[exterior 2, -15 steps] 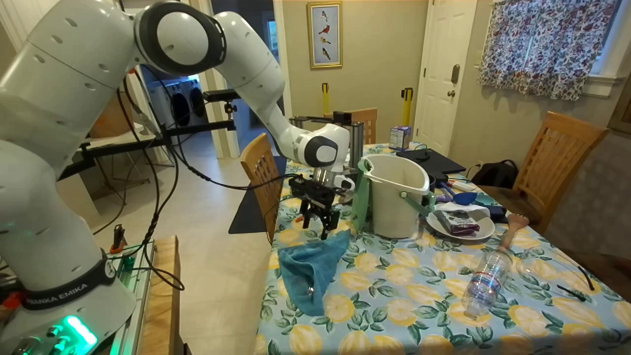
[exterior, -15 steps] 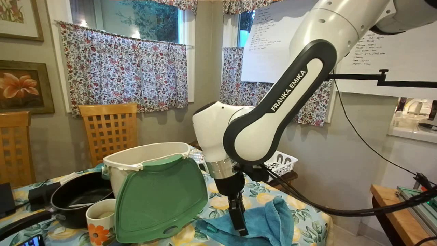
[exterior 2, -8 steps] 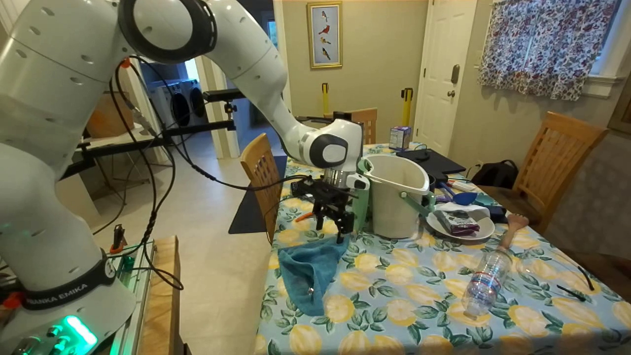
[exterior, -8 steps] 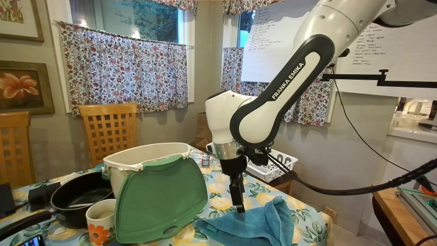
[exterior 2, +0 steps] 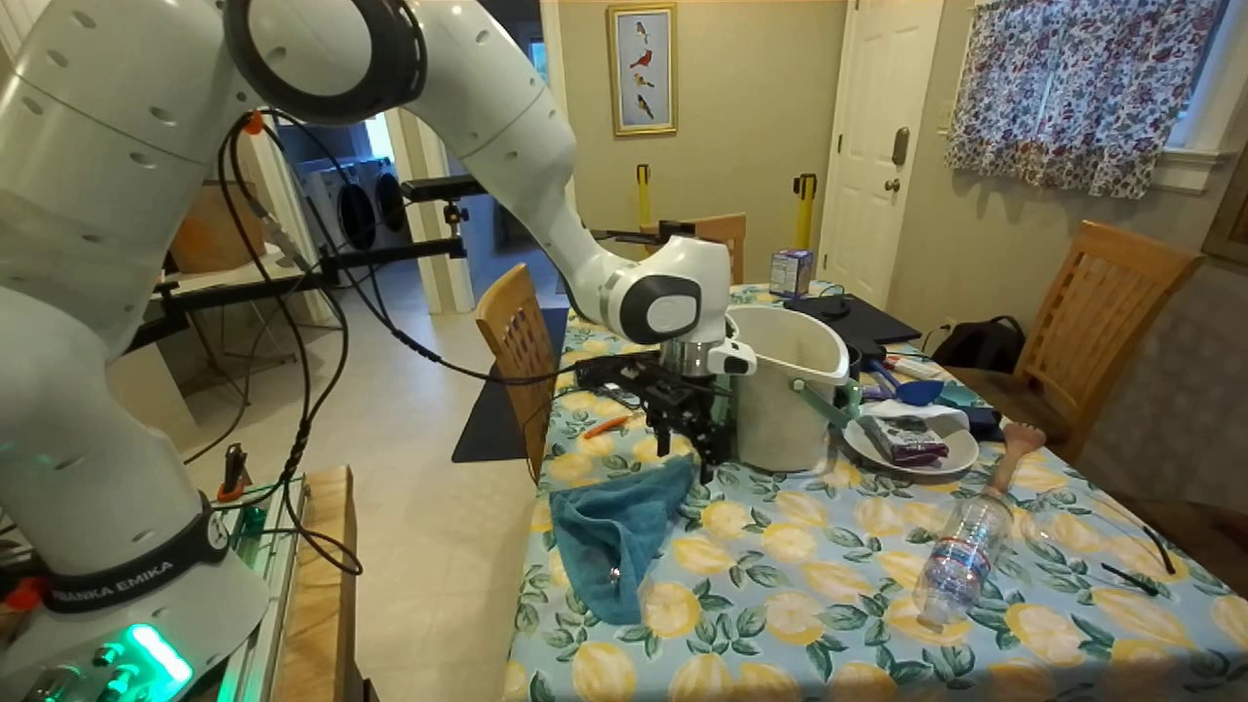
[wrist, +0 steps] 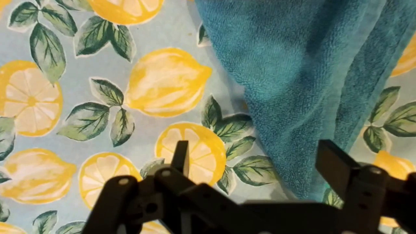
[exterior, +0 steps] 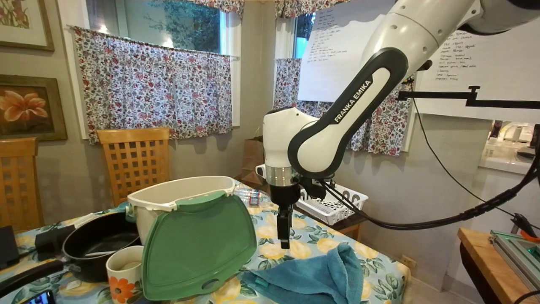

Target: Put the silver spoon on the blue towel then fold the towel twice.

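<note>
Currently, the gripper [wrist: 255, 158] hangs above the tablecloth [exterior 2: 819, 585], jaws spread wide, near the towel [wrist: 279, 71], which lies rumpled.

Blue towel [exterior 2: 616, 526] — rumpled, partly folded; silver spoon [exterior 2: 614, 575] — small glint on it.

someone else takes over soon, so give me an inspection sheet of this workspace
Surface: lemon-print tablecloth spread over it
Job's things: blue towel, rumpled, on the tablecloth; silver spoon uncertain, only a small shiny spot shows on the towel
Clutter: white bin, plate, clear bottle, black pan, mug
Gripper: open, holding nothing, near the towel's end
Cables: black, drooping beside the arm, none on the towel
Surroundings: wooden chairs, floral curtains, framed pictures
</note>
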